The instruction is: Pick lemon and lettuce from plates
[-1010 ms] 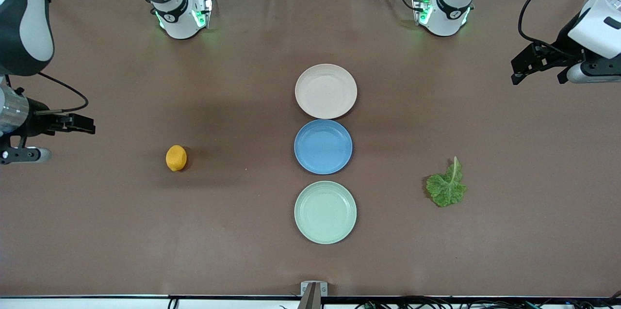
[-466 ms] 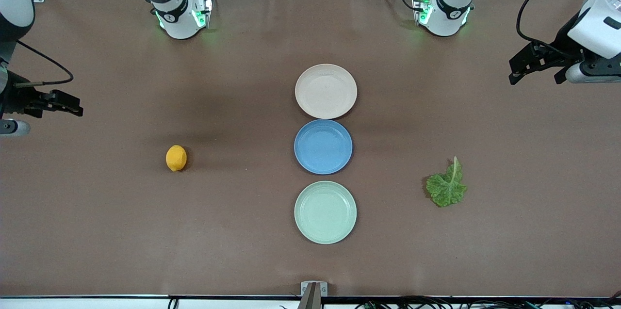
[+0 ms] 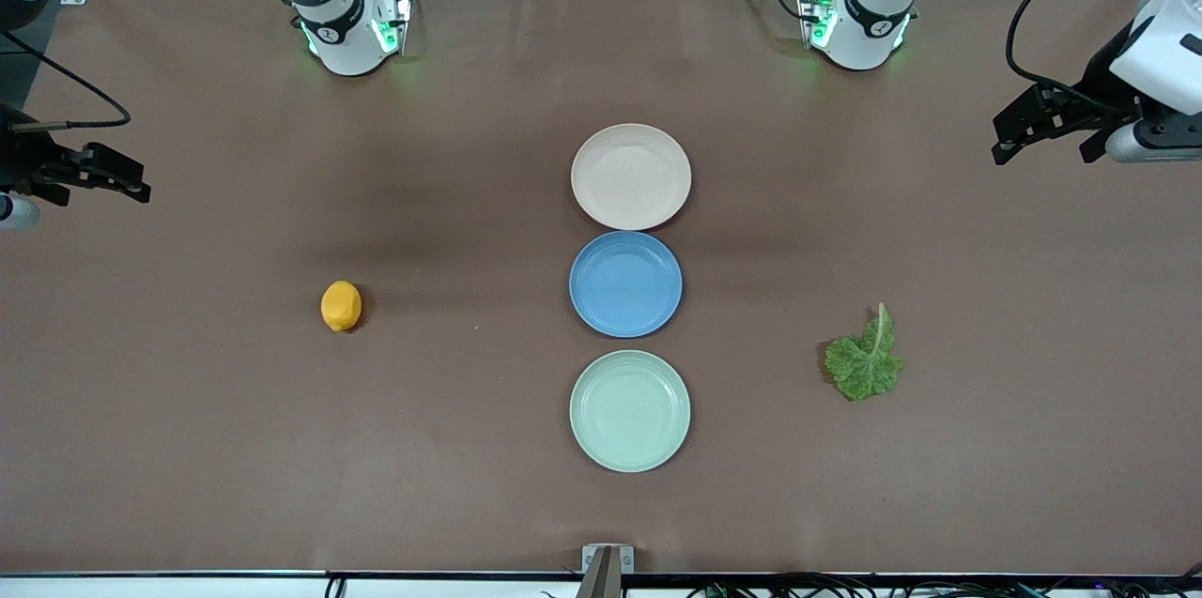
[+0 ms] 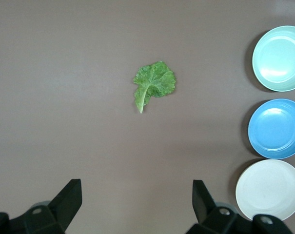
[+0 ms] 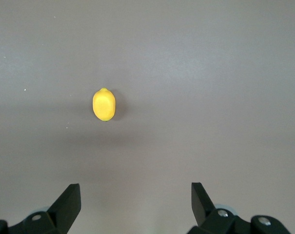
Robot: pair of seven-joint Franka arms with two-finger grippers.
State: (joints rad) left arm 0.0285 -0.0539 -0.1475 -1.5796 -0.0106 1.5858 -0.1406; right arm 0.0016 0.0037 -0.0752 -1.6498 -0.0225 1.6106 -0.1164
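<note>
The lemon (image 3: pixel 341 306) lies on the bare table toward the right arm's end; it also shows in the right wrist view (image 5: pixel 104 104). The lettuce (image 3: pixel 865 361) lies on the table toward the left arm's end, on no plate, and shows in the left wrist view (image 4: pixel 153 84). The beige-pink plate (image 3: pixel 631 176) and the mint green plate (image 3: pixel 629 410) are empty. My right gripper (image 3: pixel 141 185) is open and empty, high over the table's edge, apart from the lemon. My left gripper (image 3: pixel 1001 140) is open and empty, high over the table's other end.
A blue plate (image 3: pixel 625 284) sits empty between the two other plates, the three in a row at the table's middle. The left wrist view shows the mint (image 4: pixel 280 58), blue (image 4: pixel 276 128) and beige (image 4: pixel 269 190) plates. The arm bases (image 3: pixel 347 25) stand along the top.
My right gripper has drawn away from the lemon, toward the table's edge at the right arm's end. My left gripper has shifted only slightly. Lemon, lettuce and plates have not moved.
</note>
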